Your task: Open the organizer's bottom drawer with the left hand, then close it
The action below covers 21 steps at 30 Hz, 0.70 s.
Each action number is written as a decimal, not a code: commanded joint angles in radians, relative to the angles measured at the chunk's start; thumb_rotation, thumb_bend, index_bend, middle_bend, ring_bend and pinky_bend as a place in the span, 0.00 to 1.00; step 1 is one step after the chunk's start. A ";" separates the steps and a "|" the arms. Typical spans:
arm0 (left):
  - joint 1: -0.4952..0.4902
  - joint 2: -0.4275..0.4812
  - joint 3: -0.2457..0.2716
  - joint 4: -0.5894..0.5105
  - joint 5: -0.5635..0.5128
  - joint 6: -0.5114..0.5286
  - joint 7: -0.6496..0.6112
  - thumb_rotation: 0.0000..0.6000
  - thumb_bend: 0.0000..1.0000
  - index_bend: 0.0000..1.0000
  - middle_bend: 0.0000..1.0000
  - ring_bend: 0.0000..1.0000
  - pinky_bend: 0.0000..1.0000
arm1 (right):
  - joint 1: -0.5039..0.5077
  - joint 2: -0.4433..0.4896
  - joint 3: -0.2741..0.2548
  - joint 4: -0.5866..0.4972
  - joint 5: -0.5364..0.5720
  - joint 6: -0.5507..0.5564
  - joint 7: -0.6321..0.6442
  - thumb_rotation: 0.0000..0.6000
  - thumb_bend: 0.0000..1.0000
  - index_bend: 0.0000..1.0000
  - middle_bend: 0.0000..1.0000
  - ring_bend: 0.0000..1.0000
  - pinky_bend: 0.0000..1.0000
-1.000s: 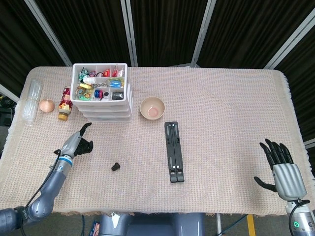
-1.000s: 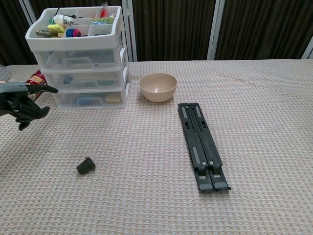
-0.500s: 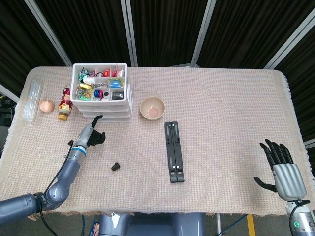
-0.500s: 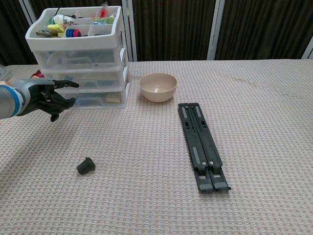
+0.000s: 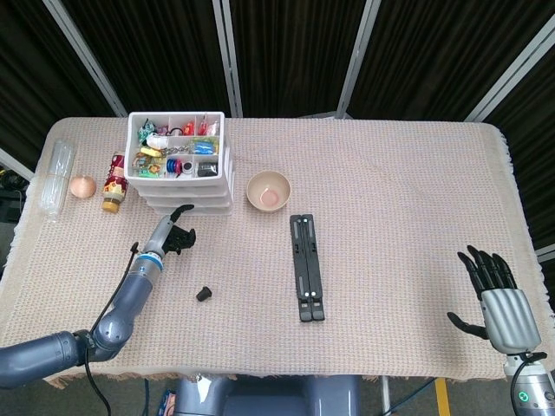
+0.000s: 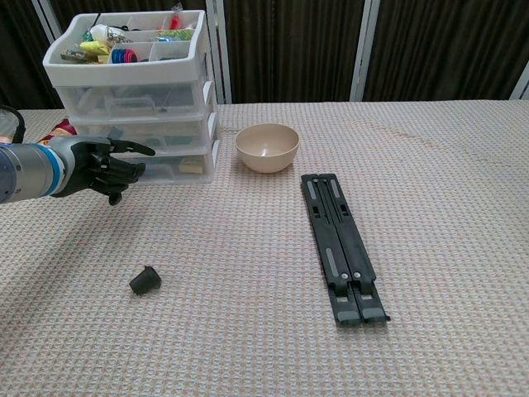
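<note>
The white three-drawer organizer [image 5: 179, 165] [image 6: 136, 99] stands at the table's back left, its top tray full of small coloured items. Its bottom drawer [image 6: 157, 168] is closed. My left hand [image 5: 172, 234] [image 6: 103, 165] hovers just in front of that drawer's face, one finger stretched toward it and the others curled, holding nothing. I cannot tell whether the fingertip touches the drawer. My right hand [image 5: 498, 295] hovers above the table's front right with fingers spread and nothing in it; it appears only in the head view.
A beige bowl [image 5: 269, 191] [image 6: 267, 147] sits right of the organizer. A black folded stand [image 5: 306, 267] [image 6: 342, 245] lies mid-table. A small black piece [image 5: 205, 293] [image 6: 145, 279] lies near my left forearm. A bottle [image 5: 114, 182], an onion-like ball [image 5: 81, 185] and a clear bottle [image 5: 55, 178] lie left of the organizer.
My left hand has moved forward and to the right, from the open cloth up to the front of the bottom drawer. The right hand has stayed still.
</note>
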 commanded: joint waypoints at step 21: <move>-0.022 -0.037 -0.043 0.054 -0.001 -0.030 -0.118 1.00 0.63 0.15 0.96 0.87 0.72 | 0.000 0.000 -0.001 -0.004 0.001 -0.001 0.000 1.00 0.06 0.07 0.00 0.00 0.00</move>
